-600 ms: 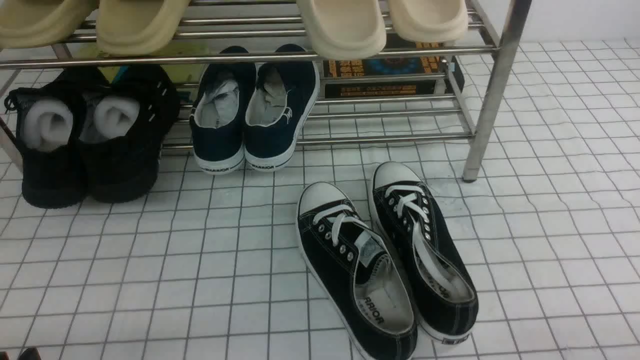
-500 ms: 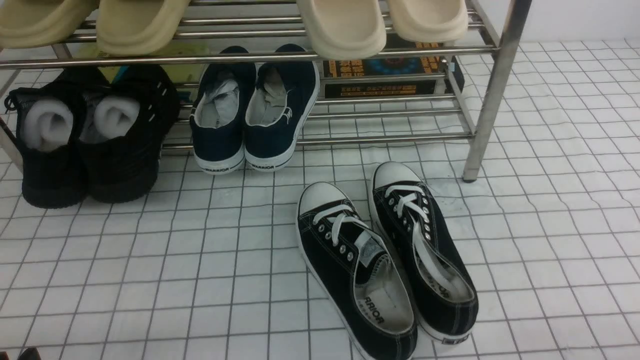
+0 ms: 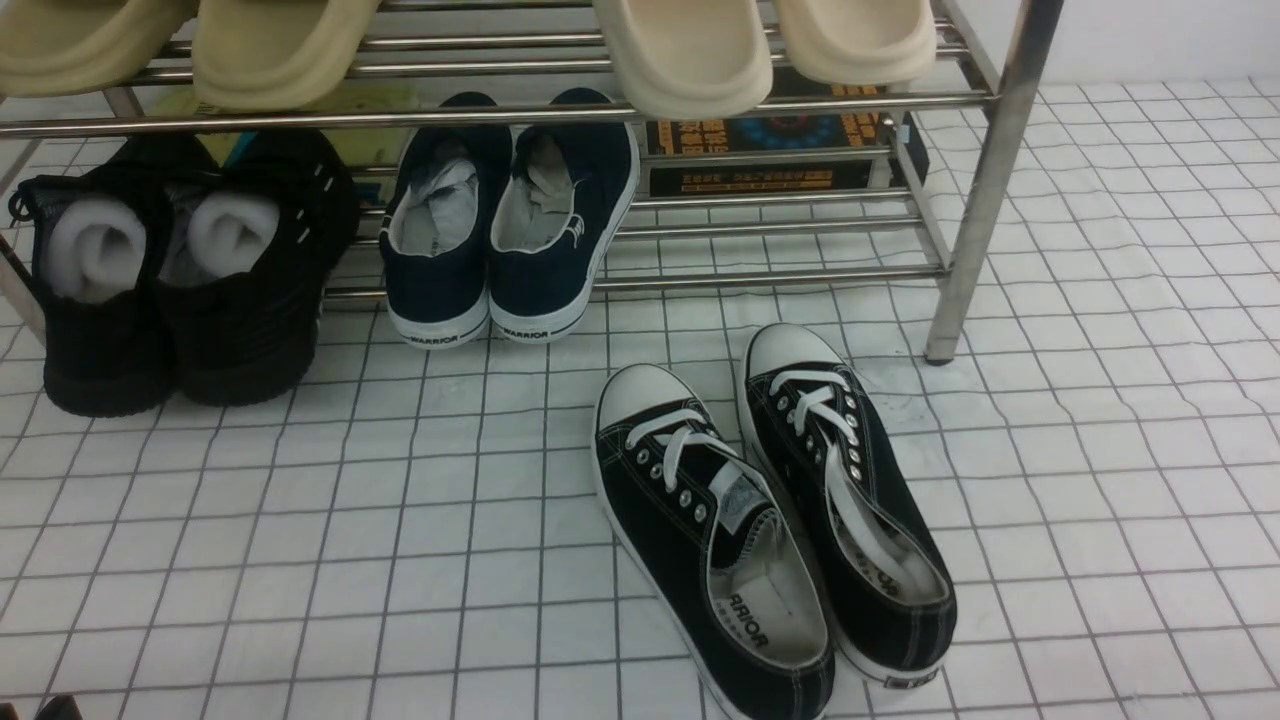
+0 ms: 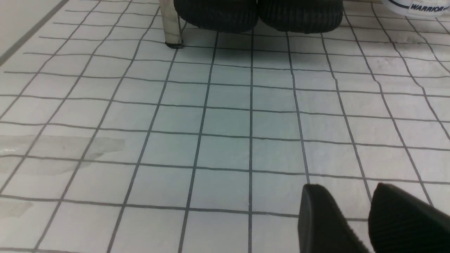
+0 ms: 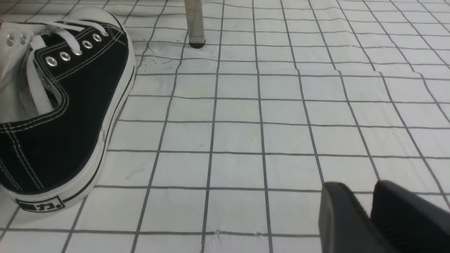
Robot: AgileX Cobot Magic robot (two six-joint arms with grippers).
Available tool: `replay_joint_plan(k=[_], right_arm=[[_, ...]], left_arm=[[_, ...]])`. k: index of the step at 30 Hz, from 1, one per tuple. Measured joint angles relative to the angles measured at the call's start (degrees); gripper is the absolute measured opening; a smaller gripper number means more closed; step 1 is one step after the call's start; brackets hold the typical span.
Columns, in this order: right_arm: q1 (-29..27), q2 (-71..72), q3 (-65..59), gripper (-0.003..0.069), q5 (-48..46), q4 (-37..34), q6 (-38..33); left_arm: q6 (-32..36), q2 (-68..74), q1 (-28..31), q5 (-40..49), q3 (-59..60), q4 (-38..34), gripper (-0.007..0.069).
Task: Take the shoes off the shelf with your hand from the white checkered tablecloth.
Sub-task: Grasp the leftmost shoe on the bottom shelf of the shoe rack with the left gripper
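The black knit shoes stand with their toes on the lower tier of the silver shelf at the far left, heels resting on the white checkered tablecloth. White paper fills them. Their ribbed soles show far ahead in the left wrist view, beside a shelf leg. My left gripper hovers low over bare cloth well short of them, empty, with a narrow gap between its fingers. My right gripper is over cloth at the right, fingers slightly apart and empty. Only my left gripper's fingertips show in the front view.
Navy white-soled low-tops sit on the lower tier next to the black shoes. Black canvas sneakers lie on the cloth in front, one close to my right gripper. Cream slippers fill the top tier. A dark box stands behind.
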State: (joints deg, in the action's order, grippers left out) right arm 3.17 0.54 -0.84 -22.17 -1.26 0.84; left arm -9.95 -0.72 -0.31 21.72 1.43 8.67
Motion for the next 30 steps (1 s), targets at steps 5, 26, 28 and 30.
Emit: replay_joint_plan(k=[5, 26, 28, 30], right_arm=[[0.00, 0.00, 0.00, 0.0158, 0.00, 0.00, 0.00], [0.00, 0.00, 0.00, 0.0182, 0.00, 0.02, 0.00], [0.00, 0.00, 0.00, 0.0184, 0.00, 0.02, 0.00], [0.00, 0.00, 0.00, 0.0188, 0.00, 0.02, 0.00]], left_arm=[[0.00, 0.00, 0.00, 0.00, 0.00, 0.00, 0.0240], [-25.63, 0.00, 0.00, -0.29, 0.06, -24.39, 0.0240], [-26.29, 0.00, 0.00, -0.35, 0.06, -24.69, 0.0240], [-26.52, 0.00, 0.00, -0.90, 0.10, -25.01, 0.0237]])
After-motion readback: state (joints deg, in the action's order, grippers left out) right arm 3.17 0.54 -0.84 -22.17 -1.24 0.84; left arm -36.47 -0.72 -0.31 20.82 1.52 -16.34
